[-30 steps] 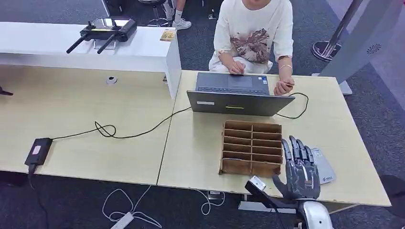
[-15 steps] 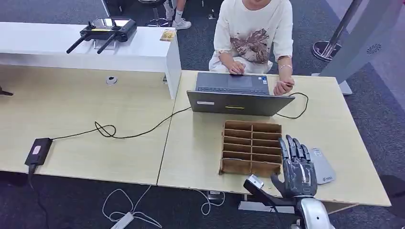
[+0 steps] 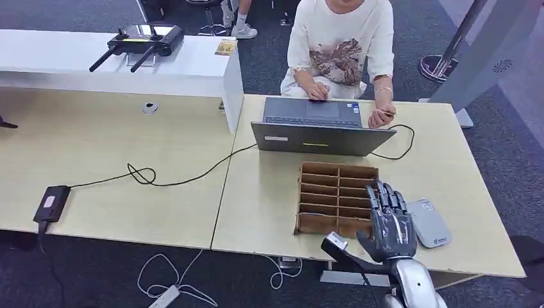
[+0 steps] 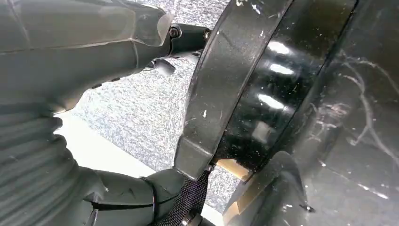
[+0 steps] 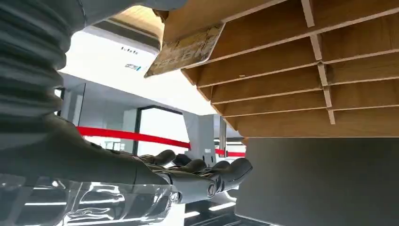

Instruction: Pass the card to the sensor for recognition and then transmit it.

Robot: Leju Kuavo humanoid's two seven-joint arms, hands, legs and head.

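My right hand (image 3: pixel 387 221) hovers over the near right corner of the brown cardboard organizer (image 3: pixel 333 192), palm down, fingers stretched forward. In the right wrist view a gold-patterned card (image 5: pixel 183 49) sticks out of a slot near the thumb and lies close against the organizer's dividers (image 5: pixel 291 61), while the dark fingers (image 5: pixel 207 172) reach out straight. The hand hides the card in the head view. The grey sensor pad (image 3: pixel 428 222) lies on the table just right of the hand. My left hand (image 4: pixel 56 141) hangs low beside my body, its fingers hidden.
A person (image 3: pixel 340 45) sits across the table behind an open laptop (image 3: pixel 317 138), a hand at its front edge. A black cable (image 3: pixel 167 179) runs left to a power adapter (image 3: pixel 50 204). A white counter (image 3: pixel 192 70) carries a black controller (image 3: pixel 142 42). The table's near edge (image 3: pixel 449 269) runs under my wrist.
My right hand has slid left, off the grey sensor pad and onto the organizer's near right corner. The sensor pad now shows almost whole.
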